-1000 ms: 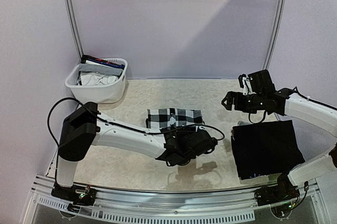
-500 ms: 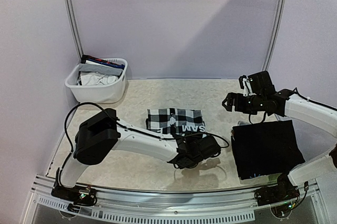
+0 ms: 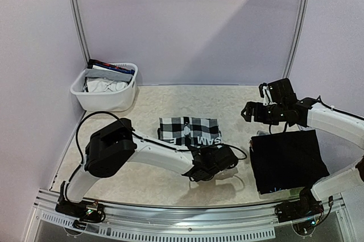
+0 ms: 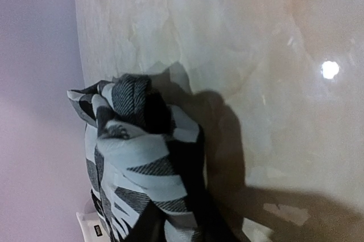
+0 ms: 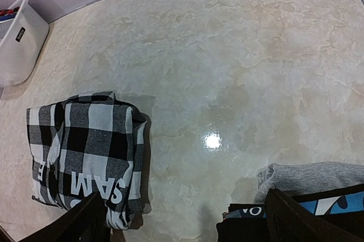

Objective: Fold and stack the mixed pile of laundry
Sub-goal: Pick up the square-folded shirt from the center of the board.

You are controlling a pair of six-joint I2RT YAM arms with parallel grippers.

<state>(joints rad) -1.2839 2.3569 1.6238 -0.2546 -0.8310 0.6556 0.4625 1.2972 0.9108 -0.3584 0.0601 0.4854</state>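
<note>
Soft overhead light leaves a diagonal shadow on the back wall (image 3: 187, 26), a white glare spot on the glossy table (image 5: 256, 54) in both wrist views, and a dark shadow right of the blurred, close-up checkered shirt (image 4: 136, 162).

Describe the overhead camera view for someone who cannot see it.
The left arm grips the near edge of a folded checkered shirt at the middle of a pale table. The right arm hovers near a flat black garment; a white basket of clothes stands far left.
</note>
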